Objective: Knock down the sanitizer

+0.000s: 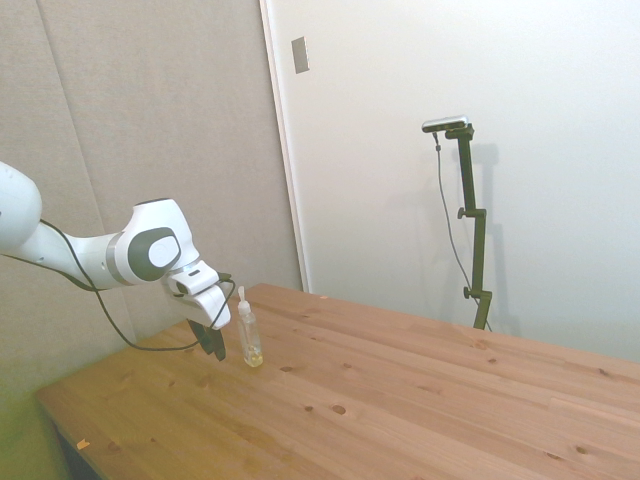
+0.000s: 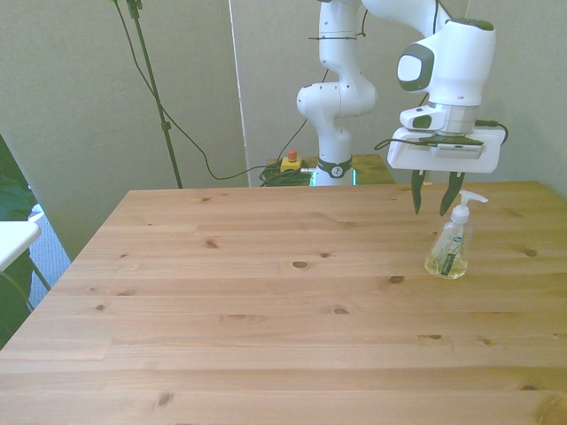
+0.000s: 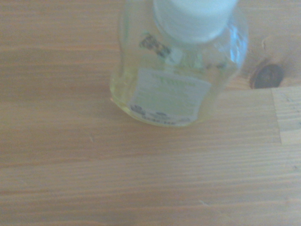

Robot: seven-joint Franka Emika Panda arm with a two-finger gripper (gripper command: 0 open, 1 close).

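The fingers, slightly spread and empty, hang just beside the upright sanitizer, which stands toward the front view's right on the counter.

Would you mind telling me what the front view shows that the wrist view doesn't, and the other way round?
Only the front view shows the gripper, its fingers open and hanging just beside the pump top of the sanitizer, which stands upright, and the wooden table as a whole. Only the wrist view shows the bottle from above at close range: its label, though too blurred to read, and a dark knot in the wood beside it. Both show the sanitizer's white top, the yellowish liquid and the table's wood grain.
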